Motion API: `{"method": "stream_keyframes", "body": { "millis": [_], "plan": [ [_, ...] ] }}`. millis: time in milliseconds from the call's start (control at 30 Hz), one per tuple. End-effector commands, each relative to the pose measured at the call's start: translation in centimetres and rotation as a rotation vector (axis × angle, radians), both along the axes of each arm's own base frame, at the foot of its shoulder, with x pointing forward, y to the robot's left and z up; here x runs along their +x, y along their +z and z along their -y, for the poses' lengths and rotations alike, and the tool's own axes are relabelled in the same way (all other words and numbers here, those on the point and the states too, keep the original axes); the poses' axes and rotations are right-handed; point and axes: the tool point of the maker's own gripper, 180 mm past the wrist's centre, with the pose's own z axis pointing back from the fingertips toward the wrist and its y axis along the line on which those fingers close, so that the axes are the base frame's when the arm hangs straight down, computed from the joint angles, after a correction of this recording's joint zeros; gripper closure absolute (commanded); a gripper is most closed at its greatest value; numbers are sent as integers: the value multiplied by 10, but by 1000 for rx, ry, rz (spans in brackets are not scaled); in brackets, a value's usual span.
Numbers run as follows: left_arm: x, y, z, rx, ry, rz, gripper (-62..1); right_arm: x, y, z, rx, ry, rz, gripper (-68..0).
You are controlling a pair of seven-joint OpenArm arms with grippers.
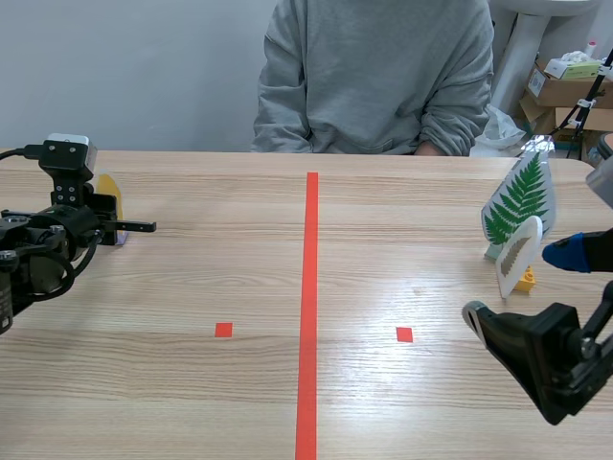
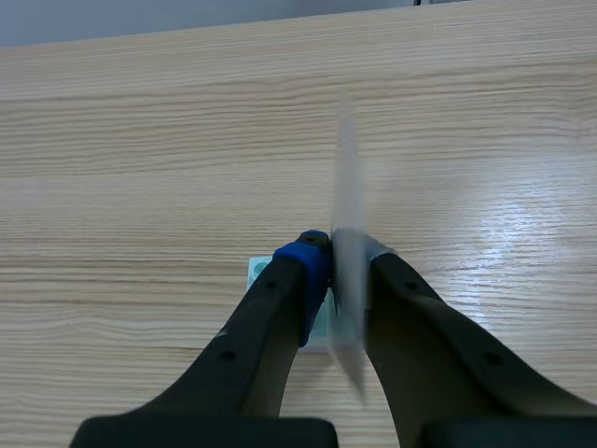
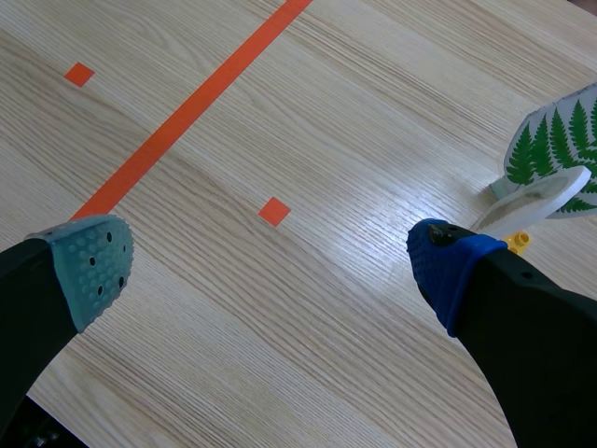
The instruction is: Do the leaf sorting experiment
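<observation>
My left gripper [image 2: 340, 271] is shut on a thin clear card [image 2: 347, 187], seen edge-on and standing upright on a pale green base [image 2: 258, 271]. In the scene view this card shows a yellow leaf [image 1: 109, 187] at the far left, by the left gripper [image 1: 101, 216]. On the right stands a tall fern leaf card [image 1: 520, 199] [image 3: 557, 149]. In front of it a smaller card with a brownish leaf [image 1: 517, 254] [image 3: 532, 207] leans on a yellow base [image 3: 516, 243]. My right gripper [image 1: 517, 289] [image 3: 270, 266] is open just short of these two cards, holding nothing.
A person in a grey sweatshirt [image 1: 374, 77] sits across the table, hands hidden below its far edge. Cardboard boxes [image 1: 565, 86] stand behind the table's far right corner. An orange-red tape line and two small squares mark the wooden table [image 1: 220, 268].
</observation>
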Motion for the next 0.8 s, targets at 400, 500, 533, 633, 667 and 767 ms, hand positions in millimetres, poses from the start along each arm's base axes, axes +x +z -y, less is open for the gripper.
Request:
{"method": "stream_keyframes", "body": {
  "millis": [400,500,533,633,667,767],
  "plan": [
    [2,13,-14,30,13,36,-623,4,5,-1,8,6,20,-606],
    [-10,4,-21,58,9,13,-623,4,4,0,-3,7,19,-606],
    [-16,0,-23,83,0,4,-623,4,3,1,-11,7,19,-606],
    [-39,-5,-34,167,10,-7,-623,4,2,1,-18,7,18,-606],
    [-47,-6,-37,189,14,-8,-623,4,2,1,-18,7,18,-606],
    [-78,-4,-38,244,-15,-6,-623,4,2,1,-18,7,18,-606]
  ]
}}
